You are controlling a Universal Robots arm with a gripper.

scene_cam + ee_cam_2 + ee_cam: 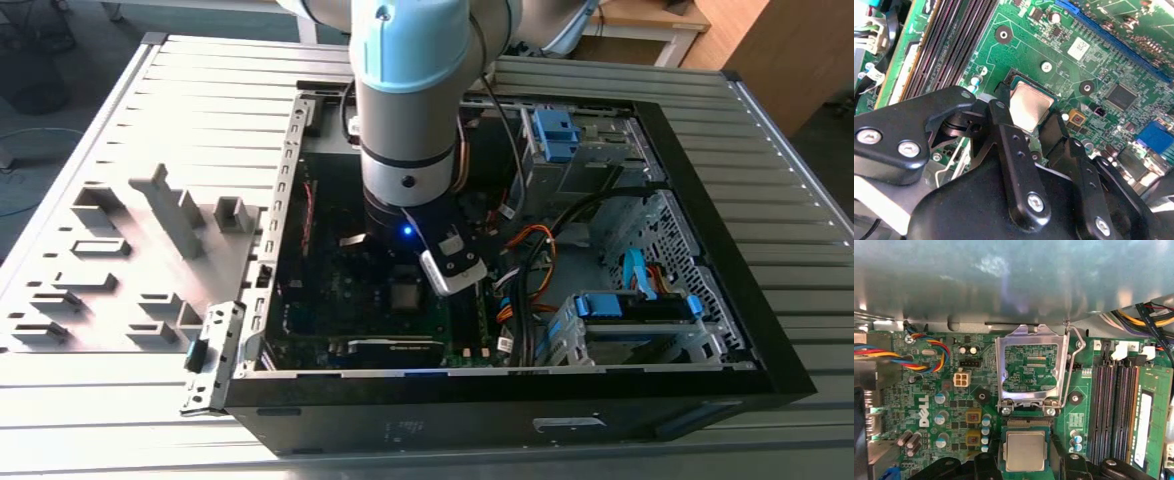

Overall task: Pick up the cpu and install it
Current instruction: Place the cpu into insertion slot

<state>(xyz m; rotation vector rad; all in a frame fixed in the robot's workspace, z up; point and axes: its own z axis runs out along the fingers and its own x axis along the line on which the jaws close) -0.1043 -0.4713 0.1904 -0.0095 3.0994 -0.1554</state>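
In the exterior view, your arm [414,90] reaches straight down into an open computer case [747,330] that lies flat on a slatted metal table [134,90]. The arm's lower end is deep inside the case, over the dark circuit board [360,290]. A grey holder block [147,260] sits on the table at the exterior view's left, just beside the case. Orange cables [534,240] run through the case on the exterior view's right of the arm.

In the second wrist view, the cpu [1030,110] is square over the socket [1008,77] on the green board, silver top facing up. The gripper [1029,120] straddles it. Its black fingers [1004,135] are closed in against two opposite edges of the chip, one on each side. You cannot tell here whether the chip is fully seated or held just above the socket. Dark memory slots [954,40] run alongside, near the socket.

In the first wrist view, you see the cpu [1025,451] again, lined up with the socket, with a finger [1071,467] tight at each side. The metal hold-down frame [1001,370] is swung open and stands clear of the chip. Its wire lever [1074,365] is raised beside it. Coloured wires [919,355] cross the board well apart from the socket.
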